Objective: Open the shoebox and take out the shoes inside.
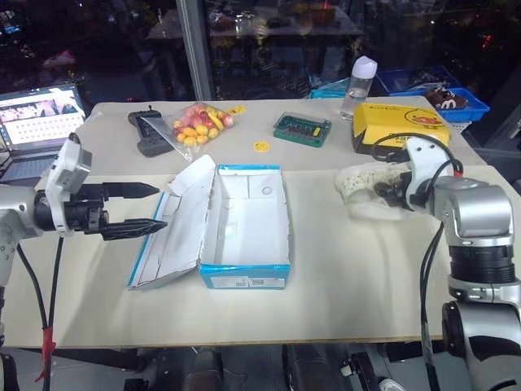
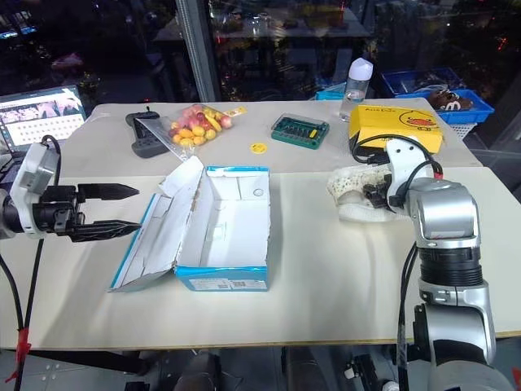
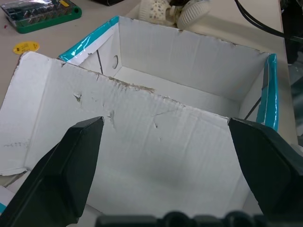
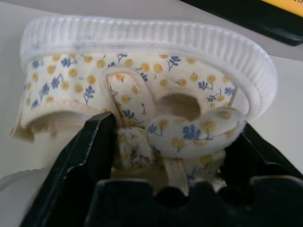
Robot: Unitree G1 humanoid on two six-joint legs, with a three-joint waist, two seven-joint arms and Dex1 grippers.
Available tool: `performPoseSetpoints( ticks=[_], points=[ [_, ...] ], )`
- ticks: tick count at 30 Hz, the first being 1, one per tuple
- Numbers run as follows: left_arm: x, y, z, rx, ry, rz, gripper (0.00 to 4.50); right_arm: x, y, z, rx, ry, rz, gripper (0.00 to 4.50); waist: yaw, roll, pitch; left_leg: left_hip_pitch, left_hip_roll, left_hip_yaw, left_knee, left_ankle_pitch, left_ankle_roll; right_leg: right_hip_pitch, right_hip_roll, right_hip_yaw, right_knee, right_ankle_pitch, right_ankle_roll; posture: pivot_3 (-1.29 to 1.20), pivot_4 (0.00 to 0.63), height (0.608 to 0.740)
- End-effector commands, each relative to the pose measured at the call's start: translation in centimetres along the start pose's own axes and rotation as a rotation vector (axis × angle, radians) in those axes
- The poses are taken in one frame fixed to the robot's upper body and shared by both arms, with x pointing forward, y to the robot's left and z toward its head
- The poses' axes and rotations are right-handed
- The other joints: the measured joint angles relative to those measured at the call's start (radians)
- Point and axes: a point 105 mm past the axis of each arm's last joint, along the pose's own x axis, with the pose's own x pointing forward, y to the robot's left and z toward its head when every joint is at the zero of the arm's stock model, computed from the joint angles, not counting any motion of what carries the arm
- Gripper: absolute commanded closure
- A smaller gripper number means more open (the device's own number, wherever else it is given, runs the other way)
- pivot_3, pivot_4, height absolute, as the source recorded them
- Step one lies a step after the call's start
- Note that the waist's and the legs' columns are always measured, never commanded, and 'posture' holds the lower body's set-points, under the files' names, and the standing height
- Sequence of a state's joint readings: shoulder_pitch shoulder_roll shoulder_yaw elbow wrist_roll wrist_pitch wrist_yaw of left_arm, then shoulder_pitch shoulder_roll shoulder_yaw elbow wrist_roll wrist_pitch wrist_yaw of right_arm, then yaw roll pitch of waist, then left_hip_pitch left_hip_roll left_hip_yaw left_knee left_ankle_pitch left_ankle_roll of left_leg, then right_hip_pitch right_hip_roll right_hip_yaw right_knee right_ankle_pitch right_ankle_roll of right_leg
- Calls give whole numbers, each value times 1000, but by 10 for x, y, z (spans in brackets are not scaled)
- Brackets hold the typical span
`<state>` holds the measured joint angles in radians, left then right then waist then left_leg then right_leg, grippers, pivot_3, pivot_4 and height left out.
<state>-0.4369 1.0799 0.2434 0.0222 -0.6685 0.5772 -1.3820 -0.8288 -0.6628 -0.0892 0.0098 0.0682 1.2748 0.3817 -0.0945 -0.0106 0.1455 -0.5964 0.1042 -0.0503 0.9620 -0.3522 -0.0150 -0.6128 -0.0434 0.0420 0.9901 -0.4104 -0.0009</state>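
Observation:
The blue shoebox [image 1: 244,224] stands open mid-table, its white inside bare, and its lid [image 1: 175,228] lies folded out to the left. My left gripper [image 1: 151,208] hovers open just left of the lid, pointing at it; its wrist view looks over the lid [image 3: 118,142] into the box. The cream shoes [image 1: 358,183] with yellow speckles lie on the table to the right of the box. My right gripper [image 1: 389,191] is at them, its fingers spread on either side of one shoe's strap [image 4: 189,132]. That shoe [image 4: 142,61] lies on its side.
A yellow box [image 1: 399,122] sits just behind the shoes. Along the back lie a green bit case [image 1: 302,129], a bag of coloured sweets [image 1: 198,124], a black remote [image 1: 148,132], a bottle [image 1: 359,85] and a yellow disc [image 1: 260,147]. A laptop [image 1: 41,114] is far left.

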Motion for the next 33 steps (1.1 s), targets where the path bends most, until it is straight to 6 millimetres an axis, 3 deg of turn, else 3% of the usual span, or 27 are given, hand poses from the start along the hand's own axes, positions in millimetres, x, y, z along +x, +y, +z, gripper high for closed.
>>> performPoseSetpoints(
  ticks=[1, 5, 15, 19, 22, 24, 26, 29, 31, 33],
  points=[
    [-4, 3, 8, 34, -9, 12, 0, -24, -22, 33, 12, -111, -45, 1099, -1, 0, 0, 0, 0, 0, 0, 0, 0, 0, 0, 0, 0, 0, 0, 0, 150, 643],
    [-1, 4, 7, 36, -8, 7, 0, -45, -23, 51, -11, -169, -5, 1099, 0, 1, 0, -1, 0, 0, 0, 0, 0, -1, 0, 0, 0, 0, 0, 0, 150, 643],
    [0, 4, 9, 41, -13, -6, 0, -68, -17, 53, 1, -193, 8, 1099, -2, 1, 0, 0, 0, 0, -1, 0, 0, -1, 0, 0, 0, 0, 0, 0, 150, 643],
    [-2, 9, 11, 46, -31, 31, 0, -97, -3, 66, 67, -357, 140, 1099, -1, 1, 0, 0, 0, 0, -1, 0, 0, -1, 0, 0, -1, 0, 1, 0, 150, 643],
    [-6, 16, 15, 31, -70, 99, 0, -120, 10, 64, 50, -457, 243, 1099, 0, 1, 0, 0, 0, 0, -2, 0, 0, 0, 0, 0, -1, -1, 1, 0, 150, 643],
    [-8, 18, 14, 17, -102, 159, 0, -134, 17, 50, 47, -495, 293, 1099, 4, 1, 0, 0, 0, -1, -3, 0, 0, 1, 0, -1, -2, -1, 1, 0, 150, 643],
    [-11, 19, 10, -7, -151, 240, 0, -142, 23, 22, 63, -485, 326, 1099, 7, 1, 0, 1, 0, -2, -3, 0, 0, 3, 0, -1, -4, -1, 1, 0, 150, 643],
    [-18, 30, 8, -78, -248, 412, 0, -141, 21, -8, 129, -440, 285, 1099, 12, 1, 1, 7, 0, -2, -4, 0, 1, 11, 0, -2, -8, -1, 3, 0, 150, 643],
    [-18, 28, -4, -125, -278, 482, 0, -135, 28, -38, 80, -337, 243, 1099, 19, 0, 1, 8, 0, -2, -3, 0, 0, 13, 0, -1, -8, -2, 6, 0, 150, 643],
    [-13, 19, -17, -166, -284, 496, 0, -133, 39, -53, 76, -307, 265, 1099, 23, 0, 0, 11, 0, -2, -3, 0, 0, 16, 0, -1, -9, -5, 10, 0, 150, 643]
  ],
)
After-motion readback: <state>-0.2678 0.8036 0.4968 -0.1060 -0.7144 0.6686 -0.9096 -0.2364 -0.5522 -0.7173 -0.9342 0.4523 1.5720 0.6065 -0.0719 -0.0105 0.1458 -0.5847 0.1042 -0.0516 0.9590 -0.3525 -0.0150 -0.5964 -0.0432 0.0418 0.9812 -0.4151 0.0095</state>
